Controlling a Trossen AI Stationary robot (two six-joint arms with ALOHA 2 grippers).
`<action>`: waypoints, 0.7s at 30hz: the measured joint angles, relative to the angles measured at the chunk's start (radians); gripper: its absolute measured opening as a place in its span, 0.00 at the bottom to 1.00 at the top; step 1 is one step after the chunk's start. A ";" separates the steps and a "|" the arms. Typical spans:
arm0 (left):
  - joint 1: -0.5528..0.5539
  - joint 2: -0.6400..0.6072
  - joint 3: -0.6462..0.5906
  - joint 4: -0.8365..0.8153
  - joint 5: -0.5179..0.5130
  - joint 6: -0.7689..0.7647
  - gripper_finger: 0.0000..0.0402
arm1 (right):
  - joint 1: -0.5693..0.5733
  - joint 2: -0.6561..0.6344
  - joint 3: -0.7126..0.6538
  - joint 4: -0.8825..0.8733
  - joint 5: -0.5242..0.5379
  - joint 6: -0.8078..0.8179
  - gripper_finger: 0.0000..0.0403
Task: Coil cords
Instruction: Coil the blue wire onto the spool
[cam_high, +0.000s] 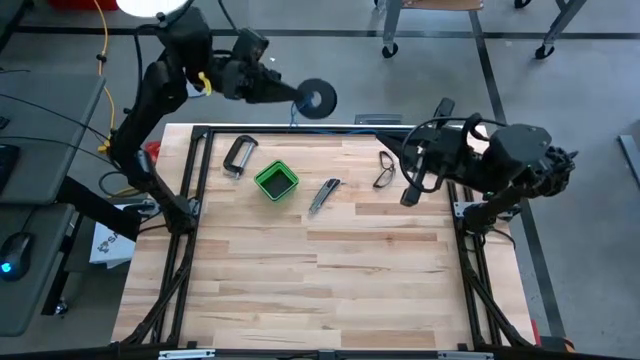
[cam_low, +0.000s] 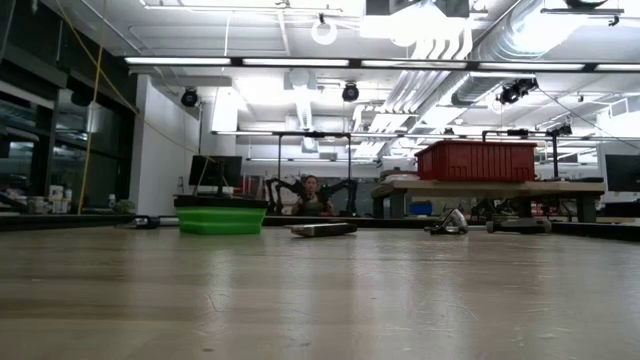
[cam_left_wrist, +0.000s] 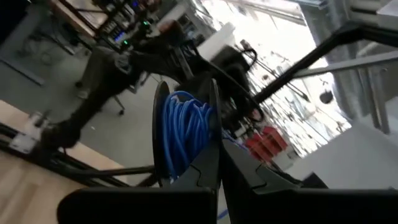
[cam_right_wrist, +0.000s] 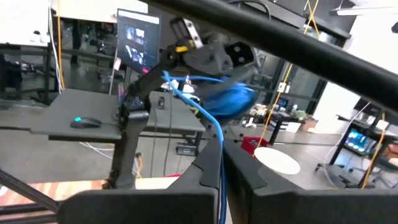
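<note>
The cord is a thin blue wire (cam_right_wrist: 211, 127), partly wound on a dark round spool (cam_high: 316, 97). The spool hangs in the air just beyond the table's far edge, with my left gripper (cam_high: 285, 92) shut on it. The wound blue turns (cam_left_wrist: 183, 130) show between the spool's two dark flanges. My right gripper (cam_high: 410, 185) hovers over the table's far right part, pointing level, shut on the wire. From its fingers the wire runs up to the spool (cam_right_wrist: 227, 96). The low view shows neither gripper nor the cord. My left gripper pinches the rim of one spool flange (cam_left_wrist: 213, 140) between its two fingers, coming level from the table's left. The spool is lifted clear of the table, its flat face showing from above. My right gripper pinches the single blue wire (cam_right_wrist: 220, 171) between its two fingers. The wire lies along the fingers and leaves their free ends in a slack bend toward the spool. It is clear of the table.
On the table's far part lie a green box (cam_high: 276, 180), a black-and-silver clip (cam_high: 238, 155), a slim metal tool (cam_high: 323, 195) and dark glasses (cam_high: 385, 170). A black frame (cam_high: 300, 130) edges the table. The near half is bare wood (cam_high: 320, 290).
</note>
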 joint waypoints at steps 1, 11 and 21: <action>-0.012 -0.001 0.000 -0.003 0.000 -0.001 0.00 | -0.004 0.000 0.000 -0.001 0.000 -0.012 0.00; -0.043 -0.007 0.002 0.072 -0.006 -0.034 0.00 | -0.012 0.000 0.000 -0.005 0.000 -0.025 0.00; -0.060 -0.009 0.001 0.042 0.085 -0.133 0.00 | -0.012 -0.017 0.000 0.014 0.000 -0.031 0.00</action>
